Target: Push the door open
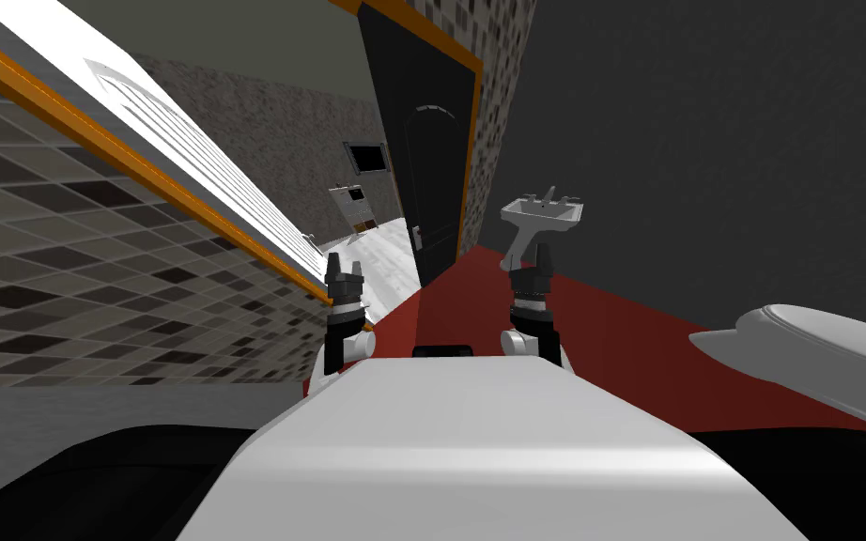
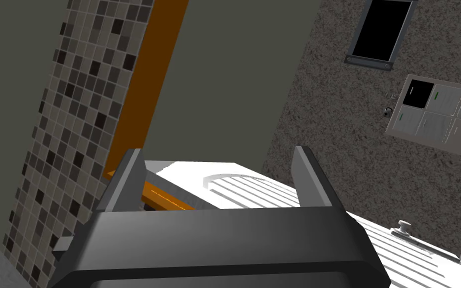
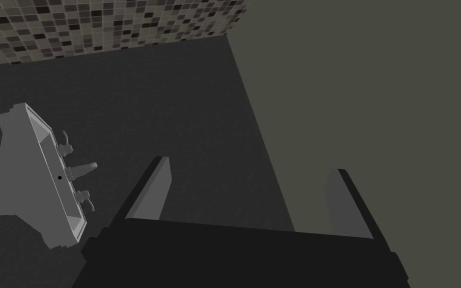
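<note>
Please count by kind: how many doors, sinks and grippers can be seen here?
Doors: 2, the white door and the black door
Sinks: 1, the sink
Grippers: 2, the left gripper and the right gripper
Total: 5

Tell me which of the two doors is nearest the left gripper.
The white slatted door, right beside the left gripper with its jaws open; the black arched-panel door stands farther off, ahead.
</note>
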Motion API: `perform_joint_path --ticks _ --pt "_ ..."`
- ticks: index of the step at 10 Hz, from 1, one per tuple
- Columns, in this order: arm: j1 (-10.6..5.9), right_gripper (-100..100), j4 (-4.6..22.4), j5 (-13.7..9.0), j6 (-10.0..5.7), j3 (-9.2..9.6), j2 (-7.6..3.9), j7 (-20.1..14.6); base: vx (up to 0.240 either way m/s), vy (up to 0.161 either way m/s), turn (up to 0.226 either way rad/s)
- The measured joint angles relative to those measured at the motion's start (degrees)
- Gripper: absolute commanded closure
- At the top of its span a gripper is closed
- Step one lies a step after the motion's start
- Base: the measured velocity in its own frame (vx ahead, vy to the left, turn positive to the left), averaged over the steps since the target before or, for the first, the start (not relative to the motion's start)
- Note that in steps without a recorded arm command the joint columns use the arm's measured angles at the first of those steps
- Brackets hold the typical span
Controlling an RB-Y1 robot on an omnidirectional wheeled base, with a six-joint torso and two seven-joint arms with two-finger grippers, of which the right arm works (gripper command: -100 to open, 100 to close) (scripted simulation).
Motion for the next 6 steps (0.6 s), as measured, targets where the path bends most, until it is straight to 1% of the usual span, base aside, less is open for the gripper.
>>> perform_joint_path --ticks 1,3,4,5,6 --pt "-0.95 -100 1.22 -0.01 0.06 0.97 -0.38 -0.18 0.210 -0.028 -0.077" --pt "-2.24 -100 3.15 -0.03 0.23 3.16 -1.13 -0.67 0.229 0.010 -0.057" --pt "-3.54 -100 4.55 -0.27 0.45 3.79 -1.73 -1.15 0.206 0.013 -0.066" --pt "-4.46 -100 5.60 -0.22 0.78 5.06 -1.96 -1.40 0.170 0.013 -0.056" --pt "-4.74 -100 6.40 -0.22 0.73 6.19 -2.27 -1.62 0.110 0.006 -0.042"
